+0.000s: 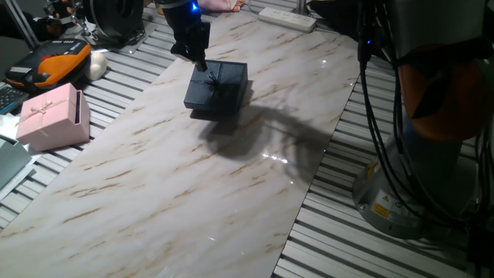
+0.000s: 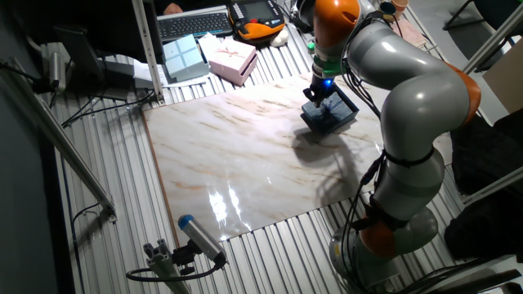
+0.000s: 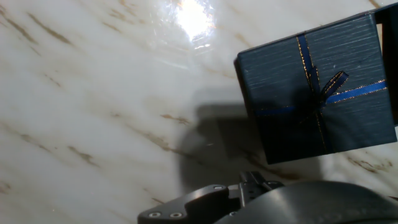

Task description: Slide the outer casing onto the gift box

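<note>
Hand view alone shows the outer casing with its gold-edged blue ribbon bow, lying on the marble bench. Fixed views: arm reaches down, gripper well above the casing; jaws' state cannot tell.

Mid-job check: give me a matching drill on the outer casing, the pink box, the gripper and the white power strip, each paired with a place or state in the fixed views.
Things:
1. outer casing
2. pink box
3. gripper
4. white power strip

Places or states:
A. on the slatted surface, off the marble
B. at the table's far edge
C. dark navy, ribbon bow on top
D. well above the casing

Pairs: 1-C, 2-A, 3-D, 4-B
</note>
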Robot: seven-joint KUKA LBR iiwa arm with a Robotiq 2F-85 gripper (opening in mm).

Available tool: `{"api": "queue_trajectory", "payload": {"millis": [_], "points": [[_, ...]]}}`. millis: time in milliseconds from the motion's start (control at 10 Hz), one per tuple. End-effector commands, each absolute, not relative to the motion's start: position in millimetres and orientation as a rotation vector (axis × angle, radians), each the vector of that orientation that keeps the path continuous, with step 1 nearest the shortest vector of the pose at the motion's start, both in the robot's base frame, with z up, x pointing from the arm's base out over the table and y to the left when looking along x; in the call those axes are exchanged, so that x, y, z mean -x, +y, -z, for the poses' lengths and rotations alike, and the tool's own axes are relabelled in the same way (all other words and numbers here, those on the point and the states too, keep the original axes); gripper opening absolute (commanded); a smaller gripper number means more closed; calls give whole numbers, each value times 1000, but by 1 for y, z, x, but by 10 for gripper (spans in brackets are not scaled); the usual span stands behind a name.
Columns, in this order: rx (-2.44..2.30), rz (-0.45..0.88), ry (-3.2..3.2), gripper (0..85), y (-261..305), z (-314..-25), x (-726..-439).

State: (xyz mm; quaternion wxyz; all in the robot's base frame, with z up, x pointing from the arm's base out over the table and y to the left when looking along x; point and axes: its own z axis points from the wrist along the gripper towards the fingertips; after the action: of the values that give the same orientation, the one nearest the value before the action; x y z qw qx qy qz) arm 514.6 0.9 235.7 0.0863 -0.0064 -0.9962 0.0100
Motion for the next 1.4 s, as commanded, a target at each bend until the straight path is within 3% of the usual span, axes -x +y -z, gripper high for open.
{"api": "queue_trajectory", "payload": {"millis": [0,400,600,800,1100,1300], "points": [[21,-30,-2969,0,1,-236,-515],[-33,-32,-2965,0,1,-236,-515],[-51,-213,-3058,0,1,-236,-515],[88,-38,-3086,0,1,-236,-515],[129,-93,-3134,0,1,-236,-515],[102,-57,-3166,0,1,-236,-515]]}}
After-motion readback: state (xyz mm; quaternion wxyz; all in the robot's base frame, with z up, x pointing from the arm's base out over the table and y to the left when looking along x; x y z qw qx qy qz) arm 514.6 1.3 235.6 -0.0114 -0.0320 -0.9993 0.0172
